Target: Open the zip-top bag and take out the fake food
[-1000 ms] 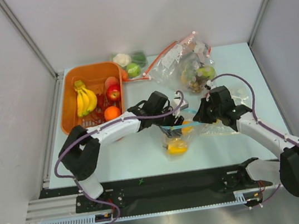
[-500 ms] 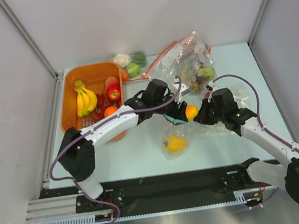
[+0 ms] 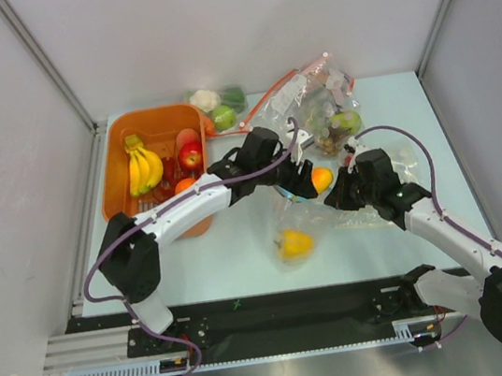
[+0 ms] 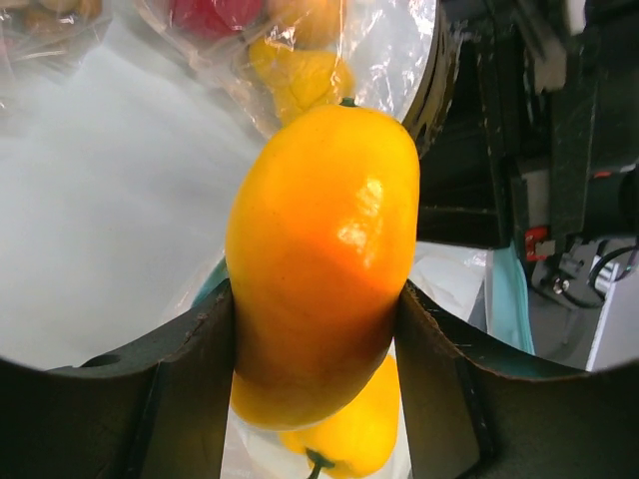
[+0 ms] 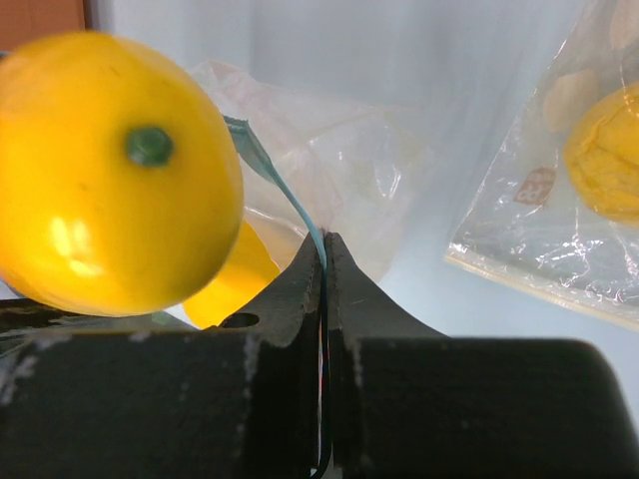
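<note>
White walls [image 3: 235, 20] box in 3 sides of a pale blue-green tabletop [image 3: 232, 248]. At its centre lies the zip-top bag [image 3: 299, 223], with 1 yellow fruit [image 3: 293, 243] inside. The right pincer [image 3: 339, 196] is clamped tight on the bag's teal zip strip [image 5: 285, 195]. The left pincer [image 3: 312, 182] grips a mango-shaped fruit [image 4: 319, 259] at the bag's mouth. A small reddish label [image 5: 536, 186] on a neighbouring bag [image 5: 519, 249] is too blurred to read.
</note>
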